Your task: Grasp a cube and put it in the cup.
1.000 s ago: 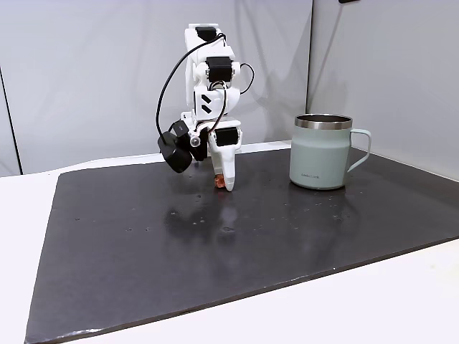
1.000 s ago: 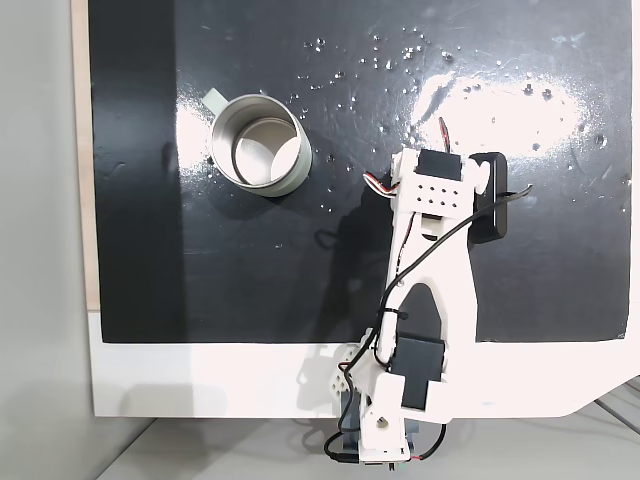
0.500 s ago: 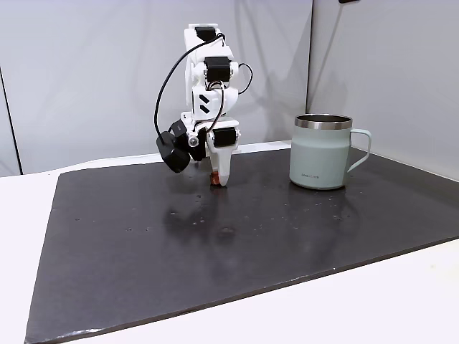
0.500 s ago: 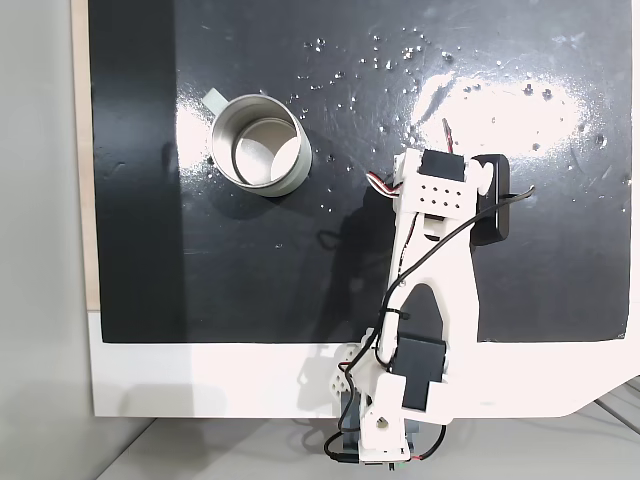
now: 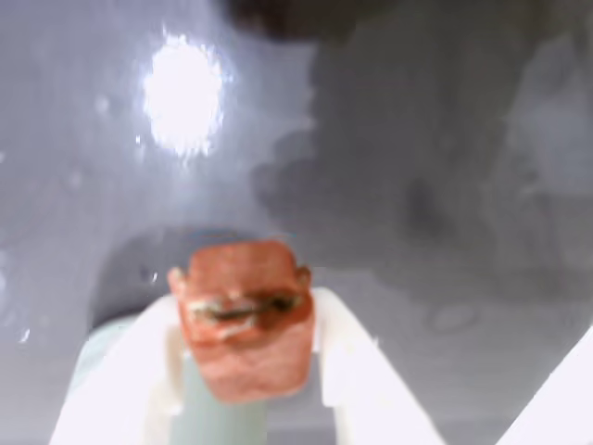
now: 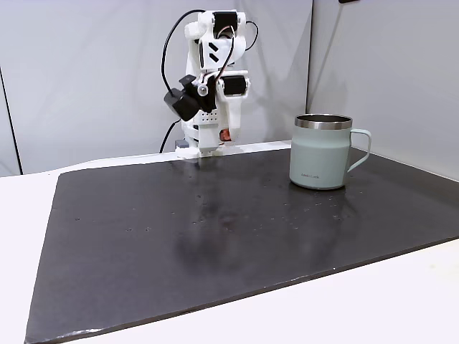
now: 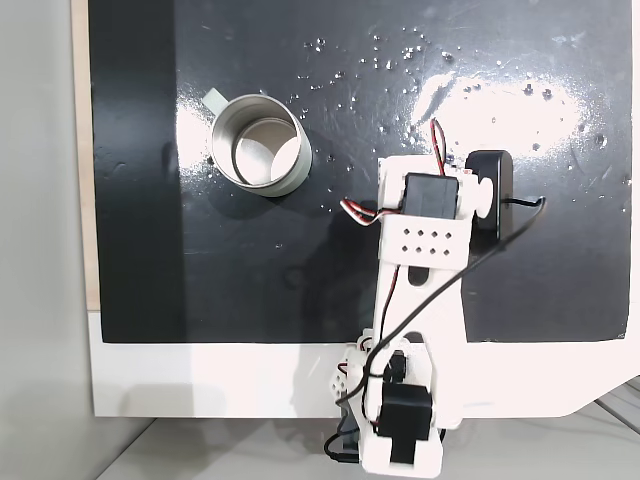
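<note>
White end effector (image 5: 246, 371) pinches the reddish cube (image 5: 246, 315) above a dark mat (image 5: 445, 185)

cube (image 5: 246, 315): 1 | cup (image 6: 320, 156): 1 | arm (image 6: 211, 79): 1 | mat (image 6: 215, 236): 1

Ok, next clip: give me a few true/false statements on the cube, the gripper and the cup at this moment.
1. The gripper is shut on the cube. True.
2. The cube rests on the dark mat. False: it is held in the air, clear of the mat.
3. The cup stands upright on the mat. True.
4. The cube already lies inside the cup. False: from above the cup's inside looks empty.
5. The cup's handle points toward the arm in the side fixed view. False: it points away, to the right.
</note>
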`<state>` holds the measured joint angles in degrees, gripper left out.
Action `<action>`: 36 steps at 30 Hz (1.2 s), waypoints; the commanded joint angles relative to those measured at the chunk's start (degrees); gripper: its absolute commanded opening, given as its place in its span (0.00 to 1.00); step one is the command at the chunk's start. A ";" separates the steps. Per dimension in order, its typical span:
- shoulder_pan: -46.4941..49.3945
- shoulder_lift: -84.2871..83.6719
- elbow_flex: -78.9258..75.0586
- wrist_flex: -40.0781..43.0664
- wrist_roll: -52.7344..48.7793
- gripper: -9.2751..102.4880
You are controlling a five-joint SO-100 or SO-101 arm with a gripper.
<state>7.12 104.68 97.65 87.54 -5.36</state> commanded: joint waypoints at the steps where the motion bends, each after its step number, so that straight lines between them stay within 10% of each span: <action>1: -0.62 4.57 -5.89 3.60 0.62 0.16; 36: -25.66 -25.40 -56.34 14.41 11.69 0.15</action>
<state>-17.40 80.95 49.04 100.72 6.06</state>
